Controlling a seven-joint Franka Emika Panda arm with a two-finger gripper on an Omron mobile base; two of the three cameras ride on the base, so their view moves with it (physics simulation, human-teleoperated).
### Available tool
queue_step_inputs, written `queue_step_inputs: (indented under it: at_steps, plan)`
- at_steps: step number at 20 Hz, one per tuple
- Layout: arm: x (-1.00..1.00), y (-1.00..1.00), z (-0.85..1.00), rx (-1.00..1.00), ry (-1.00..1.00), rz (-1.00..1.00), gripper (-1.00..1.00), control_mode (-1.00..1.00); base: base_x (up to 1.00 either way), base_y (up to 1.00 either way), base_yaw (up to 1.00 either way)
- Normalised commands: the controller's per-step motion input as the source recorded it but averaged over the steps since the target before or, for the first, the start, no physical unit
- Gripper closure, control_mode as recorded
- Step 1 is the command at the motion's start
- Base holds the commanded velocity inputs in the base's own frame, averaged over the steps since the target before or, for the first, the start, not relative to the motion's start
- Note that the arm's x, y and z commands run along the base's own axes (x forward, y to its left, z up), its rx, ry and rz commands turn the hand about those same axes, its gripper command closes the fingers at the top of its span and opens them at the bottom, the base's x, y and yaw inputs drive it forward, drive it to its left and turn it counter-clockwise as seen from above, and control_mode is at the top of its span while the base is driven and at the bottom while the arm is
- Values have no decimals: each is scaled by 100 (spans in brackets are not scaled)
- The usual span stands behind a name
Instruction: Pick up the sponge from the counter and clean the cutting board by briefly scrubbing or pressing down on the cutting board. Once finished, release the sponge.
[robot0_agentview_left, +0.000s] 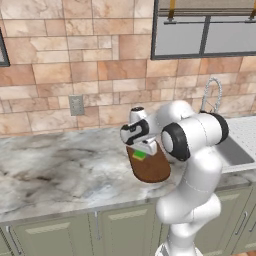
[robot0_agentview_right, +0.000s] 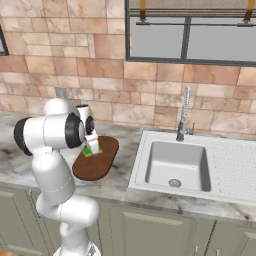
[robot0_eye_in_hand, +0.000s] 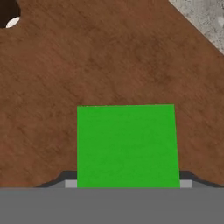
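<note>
Green sponge (robot0_eye_in_hand: 127, 144) directly under hand (robot0_agentview_left: 145, 148), flat on cutting board (robot0_eye_in_hand: 109, 57).

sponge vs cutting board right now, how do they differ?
Colour: the sponge is bright green, the cutting board dark reddish-brown wood grain.
Size: the sponge is far smaller than the cutting board.
Shape: the sponge is a straight-edged block, the cutting board a rounded oval with a hole at one end.
Support: the sponge sits over the board, the board lies flat on the counter.
</note>
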Motion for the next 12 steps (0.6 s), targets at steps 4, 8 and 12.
queue_step_inputs:
  at_steps: [4,8,12]
  plan:
    - [59,0,0,0,0,0,100,-100,0,0,0]
    - [59,0,0,0,0,0,100,-100,0,0,0]
    - [59,0,0,0,0,0,100,-100,0,0,0]
